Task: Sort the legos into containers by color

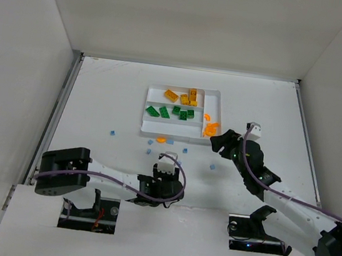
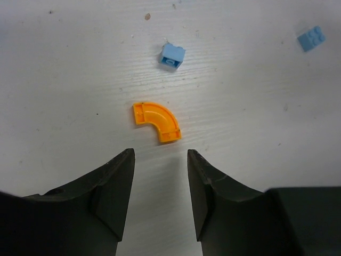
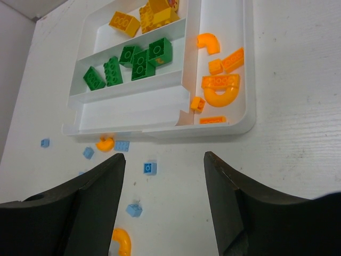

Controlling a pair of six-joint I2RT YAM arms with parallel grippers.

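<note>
The white tray (image 1: pixel 176 133) holds yellow legos (image 1: pixel 184 96) in the top slot, green legos (image 1: pixel 172 112) in the middle slot and orange pieces (image 1: pixel 209 128) in the narrow right slot; the bottom slot (image 3: pixel 128 109) is bare. My left gripper (image 2: pixel 160 160) is open over the table, just short of an orange curved piece (image 2: pixel 156 121). A light blue brick (image 2: pixel 172 56) lies beyond it. My right gripper (image 3: pixel 164 160) is open and empty, hovering near the tray's front right corner (image 3: pixel 240 125). In the top view the left gripper (image 1: pixel 166 164) is below the tray and the right gripper (image 1: pixel 220 141) is beside its right end.
Several light blue bricks lie loose in front of the tray, such as two (image 1: pixel 113 133) (image 1: pixel 212 167) in the top view and one (image 3: pixel 149 168) in the right wrist view. A second orange curved piece (image 3: pixel 105 144) touches the tray's front wall. White walls enclose the table.
</note>
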